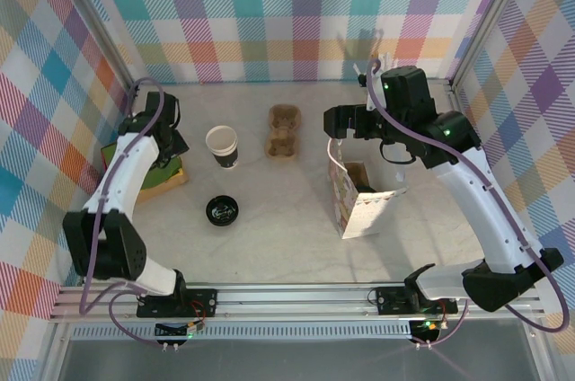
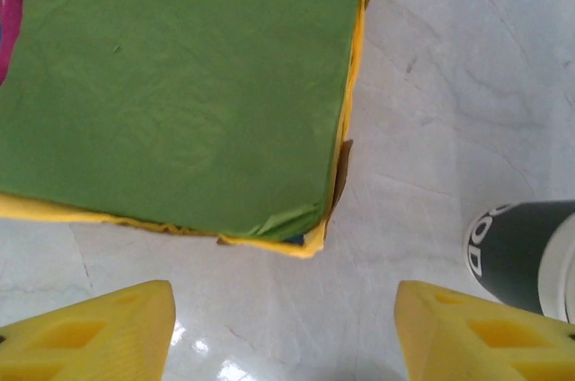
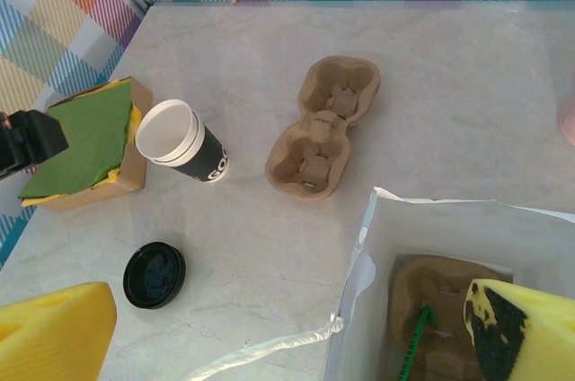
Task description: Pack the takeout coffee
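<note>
Working, by the look of it, at an early step: going after the green-topped stack, the coffee cup [image 1: 222, 146], not yet lidded and not yet packed. Holding the left gripper [image 2: 283, 302] well above the table at the left of the overhead view, just beside a green-topped stack of paper [image 2: 171, 84], with the yellow fingers spread and nothing between them. Catching the dark side of the cup at the lower right edge of the left wrist view, near the fingers but apart from them. Finding the cup upright and open-topped at centre-left of the overhead view, white rim showing, with the black lid [image 1: 221, 210] lying loose on the table below it in the frame, apart from it. Noting one cardboard carrier [image 1: 283, 132] on the table to the right of the cup. Hanging the right gripper [image 1: 340, 121] above the white paper bag [image 1: 368, 212] right of centre, fingers wide apart, gripping nothing. Spotting a second carrier [image 3: 436, 296] already lying inside the bag in the right wrist view. Judging the next move: bringing the left gripper down to the green-topped stack.
</note>
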Robot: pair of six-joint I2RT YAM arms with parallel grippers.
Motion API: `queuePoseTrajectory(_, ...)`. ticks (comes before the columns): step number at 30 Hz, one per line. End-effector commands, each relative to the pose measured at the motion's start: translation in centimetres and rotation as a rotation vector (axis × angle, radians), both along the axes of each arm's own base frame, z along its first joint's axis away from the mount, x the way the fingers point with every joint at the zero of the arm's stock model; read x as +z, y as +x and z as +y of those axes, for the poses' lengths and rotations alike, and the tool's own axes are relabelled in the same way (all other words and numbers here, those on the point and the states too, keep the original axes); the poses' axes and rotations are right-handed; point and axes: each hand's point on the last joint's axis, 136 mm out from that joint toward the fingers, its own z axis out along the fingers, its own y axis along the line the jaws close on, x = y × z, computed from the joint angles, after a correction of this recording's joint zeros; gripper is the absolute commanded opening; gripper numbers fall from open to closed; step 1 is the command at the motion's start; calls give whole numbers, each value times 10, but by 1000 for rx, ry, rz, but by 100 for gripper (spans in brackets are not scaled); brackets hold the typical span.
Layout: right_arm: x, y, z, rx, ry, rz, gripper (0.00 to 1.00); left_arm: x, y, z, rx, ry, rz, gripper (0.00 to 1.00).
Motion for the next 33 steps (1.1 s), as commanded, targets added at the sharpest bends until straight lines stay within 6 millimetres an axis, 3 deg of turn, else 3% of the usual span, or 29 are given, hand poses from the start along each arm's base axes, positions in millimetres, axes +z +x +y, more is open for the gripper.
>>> queuePoseTrajectory(1,6,-1,-2,0,3,-54,99,-7,13,6,-10,15,77,61)
queuePoseTrajectory(6,0,1,-7,-19,-18,-81,99,-31,32,15,-18,19,169,50)
queuePoseTrajectory(15,-2,3,-12,-29,-55,-102,99,-79,39,19,-29,4,301,42)
queuePoseTrajectory(25,-4,5,-12,-33,-55,-104,99,-98,45,29,-25,20,357,35)
queuePoseTrajectory(33,-4,8,-10,-30,-56,-103,99,-109,46,34,-26,13,373,37)
